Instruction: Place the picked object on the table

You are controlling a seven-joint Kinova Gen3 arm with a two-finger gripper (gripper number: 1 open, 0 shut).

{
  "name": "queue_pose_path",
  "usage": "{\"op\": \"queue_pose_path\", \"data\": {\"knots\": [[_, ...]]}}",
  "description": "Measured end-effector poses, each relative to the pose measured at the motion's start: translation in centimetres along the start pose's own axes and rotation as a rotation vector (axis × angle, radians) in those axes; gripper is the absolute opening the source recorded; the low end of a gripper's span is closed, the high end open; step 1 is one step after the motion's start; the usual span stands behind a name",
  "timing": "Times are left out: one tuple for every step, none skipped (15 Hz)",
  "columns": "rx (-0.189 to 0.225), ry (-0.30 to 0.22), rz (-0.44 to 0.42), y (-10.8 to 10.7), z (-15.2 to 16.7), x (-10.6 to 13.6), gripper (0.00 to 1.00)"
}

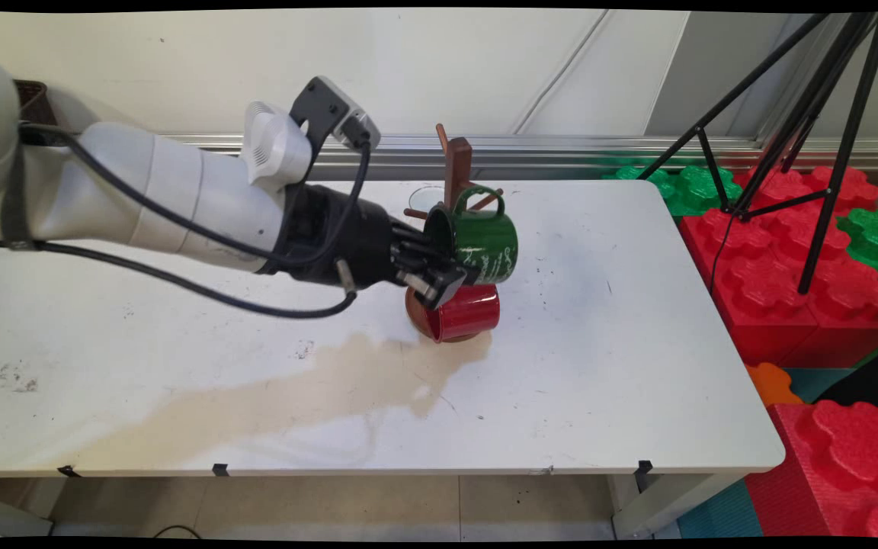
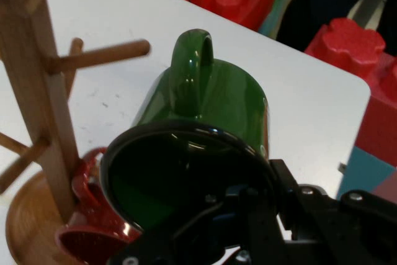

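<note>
Green enamel mug [image 1: 481, 236] hangs off the worktop [image 1: 599, 366], gripper [image 1: 439, 278] fingers clamped on its rim beside the wooden mug tree [image 1: 456, 171]; rigid, probably light, glossy-slick, chippable. Red mug [image 1: 463, 311] below.

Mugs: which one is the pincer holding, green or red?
The green mug, gripped at its rim by the pincer and held sideways, clear of the table. The red mug hangs low on the wooden rack.
</note>
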Motion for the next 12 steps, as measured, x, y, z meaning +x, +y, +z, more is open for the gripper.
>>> {"op": "queue_pose_path", "data": {"knots": [[-0.002, -0.004, 0.003, 0.2, -0.2, -0.1, 0.00], [-0.002, -0.010, 0.009, 0.4, -0.6, -0.2, 0.00], [0.000, -0.018, 0.016, 0.5, -1.1, -0.3, 0.00], [0.003, -0.027, 0.025, 0.5, -1.8, -0.4, 0.00], [0.006, -0.032, 0.028, 0.5, -2.1, -0.5, 0.00], [0.011, -0.040, 0.037, 0.4, -2.7, -0.6, 0.00], [0.015, -0.045, 0.041, 0.2, -3.1, -0.6, 0.00], [0.020, -0.055, 0.053, 0.0, -3.7, -0.7, 0.00], [0.026, -0.065, 0.061, -0.3, -4.4, -0.8, 0.00], [0.035, -0.077, 0.070, -0.7, -5.1, -1.0, 0.00], [0.041, -0.088, 0.078, -1.1, -5.9, -1.1, 0.00], [0.045, -0.098, 0.087, -1.5, -6.5, -1.2, 0.00]]}}
